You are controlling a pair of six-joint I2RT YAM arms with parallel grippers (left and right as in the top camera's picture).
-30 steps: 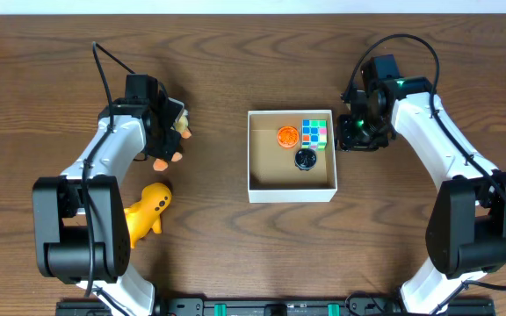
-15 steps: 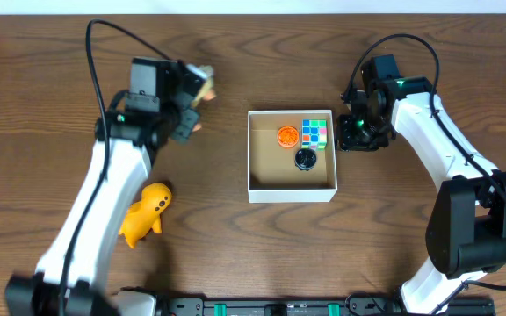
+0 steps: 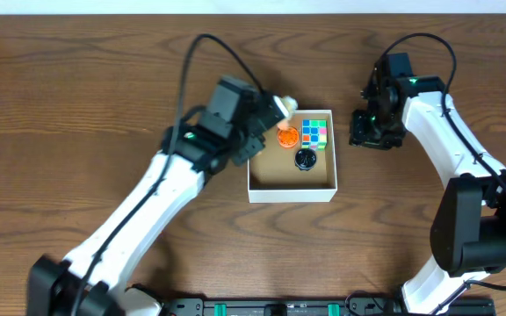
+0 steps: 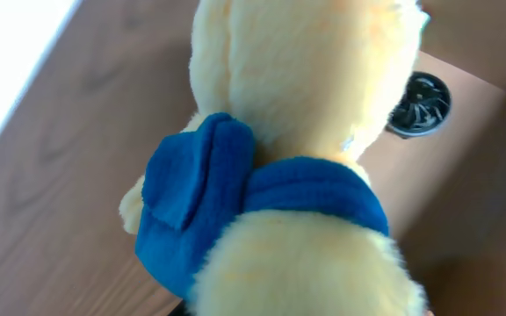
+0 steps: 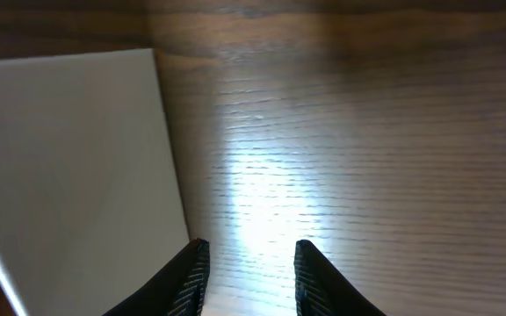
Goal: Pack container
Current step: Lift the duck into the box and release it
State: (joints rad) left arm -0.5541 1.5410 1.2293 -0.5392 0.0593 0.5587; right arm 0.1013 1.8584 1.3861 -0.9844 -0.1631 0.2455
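Overhead view: left gripper [image 3: 269,114], clamped on a plush toy [image 3: 282,105] over the container [image 3: 292,193] rim, may snag it; right gripper [image 5: 249,263] sits narrowly open, empty.

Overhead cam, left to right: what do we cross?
Plush toy → Rubik's cube → right gripper. Orange disc and black round piece overlap these, so skipped.

The table [image 3: 77,70] is dark wood grain with a satin sheen, throwing back a bright patch of light. The container [image 3: 292,192] is matt cardboard, smooth white outside and raw brown inside. The plush toy [image 4: 306,96] is fluffy pale-yellow pile; its scarf [image 4: 262,202] is soft blue fleece. The cube [image 3: 314,133] looks like glossy plastic, though it shows small. The right gripper [image 5: 246,263] has black, finely ribbed fingers [image 5: 190,279].
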